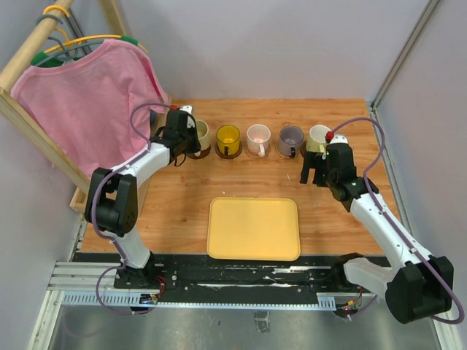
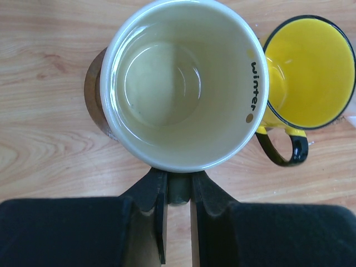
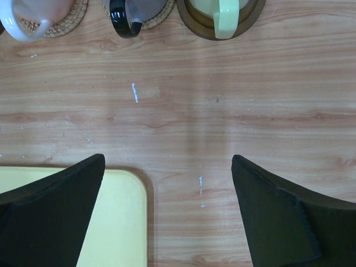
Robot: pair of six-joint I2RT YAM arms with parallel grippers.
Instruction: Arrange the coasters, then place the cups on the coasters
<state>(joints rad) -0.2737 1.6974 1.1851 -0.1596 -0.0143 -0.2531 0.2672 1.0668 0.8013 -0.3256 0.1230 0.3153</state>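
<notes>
Five cups stand in a row across the far side of the table: cream [image 1: 200,134], yellow [image 1: 228,137], pinkish white [image 1: 258,137], purple-grey [image 1: 291,138] and pale green [image 1: 319,135]. My left gripper [image 2: 179,186] is shut on the handle of the cream cup [image 2: 183,83], which sits over a dark brown coaster [image 2: 92,92]. The yellow cup [image 2: 311,72] is just to its right. My right gripper [image 3: 168,161] hangs open over bare wood, in front of the pale green cup [image 3: 222,14] on its dark brown coaster [image 3: 247,22]. Tan woven coasters [image 3: 67,25] lie under the pinkish and purple-grey cups.
A yellow rectangular tray [image 1: 253,228] lies at the near middle of the table, its corner under my right gripper's left finger [image 3: 111,222]. A wooden rack with a pink shirt [image 1: 87,95] stands along the left edge, close behind my left arm.
</notes>
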